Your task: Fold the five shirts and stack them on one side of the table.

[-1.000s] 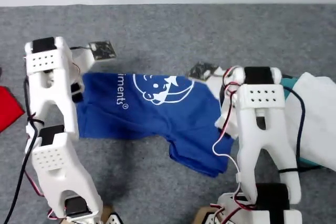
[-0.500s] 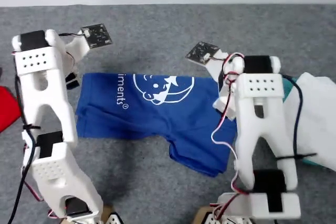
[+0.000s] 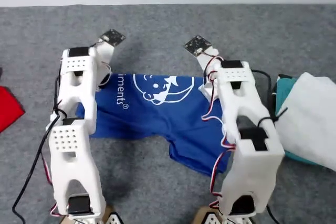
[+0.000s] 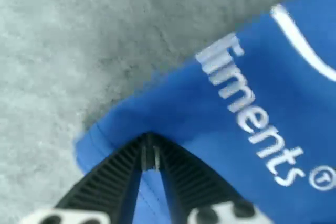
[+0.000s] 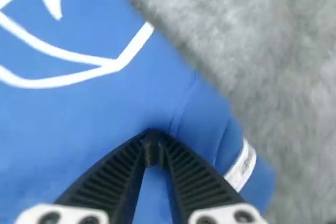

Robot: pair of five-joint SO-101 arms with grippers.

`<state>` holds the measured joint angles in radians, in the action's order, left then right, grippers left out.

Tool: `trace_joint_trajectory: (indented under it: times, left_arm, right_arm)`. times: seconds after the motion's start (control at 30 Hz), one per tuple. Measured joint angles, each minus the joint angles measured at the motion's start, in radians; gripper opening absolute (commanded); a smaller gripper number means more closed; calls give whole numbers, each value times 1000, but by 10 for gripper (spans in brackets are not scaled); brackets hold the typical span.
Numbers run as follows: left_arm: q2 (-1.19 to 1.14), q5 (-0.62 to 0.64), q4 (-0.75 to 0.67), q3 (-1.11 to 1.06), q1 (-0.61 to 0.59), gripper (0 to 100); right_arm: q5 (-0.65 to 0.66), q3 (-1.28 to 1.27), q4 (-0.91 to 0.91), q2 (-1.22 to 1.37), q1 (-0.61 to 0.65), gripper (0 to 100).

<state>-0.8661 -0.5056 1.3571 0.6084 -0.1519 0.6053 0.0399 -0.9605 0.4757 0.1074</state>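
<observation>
At the centre of the high view, a blue shirt [image 3: 157, 114] lies folded in half on the grey table [image 3: 157, 30], with its white printed graphic and lettering facing up. Its lower right part is a sleeve pointing toward the bottom of the frame.

The left pincer [image 4: 149, 153] stands over the shirt's upper left corner, beside the lettering. Its ribbed black jaws are closed tip to tip against the fabric; whether cloth is caught between them cannot be told. The right pincer [image 5: 152, 148] stands over the upper right corner, beside a seam and a small white label. Its jaws are likewise closed at the tips, with the same doubt about pinched cloth.

Both white arms, the left arm [image 3: 79, 93] and the right arm [image 3: 236, 103], reach up from the bottom edge across the shirt.

At the right edge, a white folded shirt [image 3: 310, 119] rests on a teal one [image 3: 281, 90]. At the left edge lies a red cloth [image 3: 8, 108].
</observation>
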Motion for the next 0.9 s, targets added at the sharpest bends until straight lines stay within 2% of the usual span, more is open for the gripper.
trace_joint_trajectory:
  times: [0.23,0.47,0.6,0.73,0.9]
  left_arm:
    - [-87,-3,74,138,-25,5]
    - [-101,-31,319,387,-51,5]
    - [-60,-35,364,474,-31,6]
    - [28,-35,367,367,11,6]
    - [146,-48,367,60,44,6]
  right_arm:
    - [0,278,-86,190,-40,9]
    - [-5,586,-348,216,-32,9]
    - [-5,750,-520,216,31,9]
    - [-3,918,-672,216,66,9]
    - [-3,1096,-793,216,58,9]
